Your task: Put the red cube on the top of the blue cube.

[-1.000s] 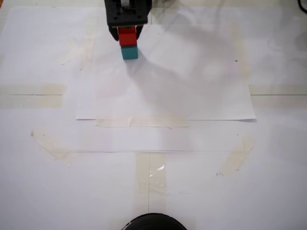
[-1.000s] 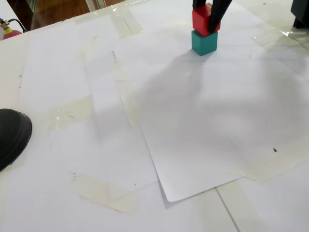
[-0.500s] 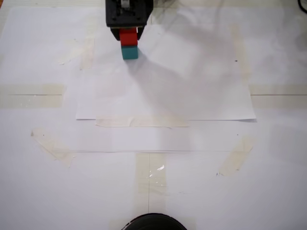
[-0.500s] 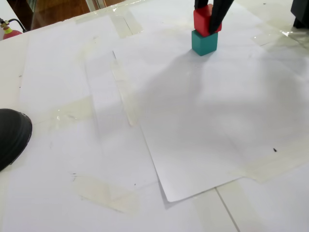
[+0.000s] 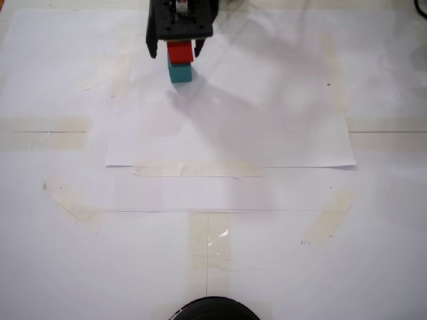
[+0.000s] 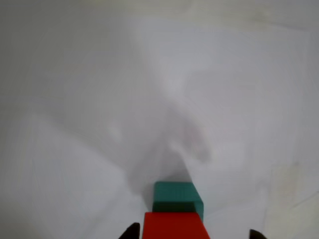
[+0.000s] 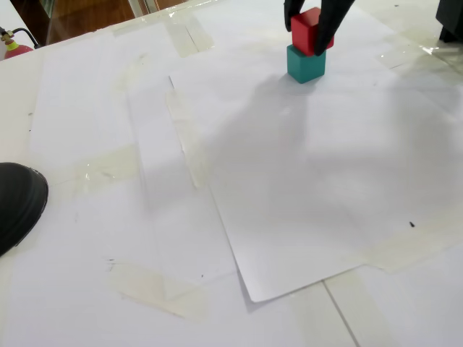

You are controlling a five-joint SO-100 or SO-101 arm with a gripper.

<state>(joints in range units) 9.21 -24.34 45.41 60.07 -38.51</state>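
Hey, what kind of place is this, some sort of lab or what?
Probably a hobby or lab robot test bench, not a home table: white paper sheets taped flat as a work surface, two small practice blocks, the red cube stacked on the blue cube, and a black gripper over them.

gripper: jaws now spread apart, one finger well clear on the left of the red cube in a fixed view; a second ago closed tight against its sides.
red cube: released, now resting on the blue cube; earlier clamped between the fingers. In another fixed view, slightly lower and farther right on the blue cube than before.
fingertips: now apart from the red cube in the wrist view.
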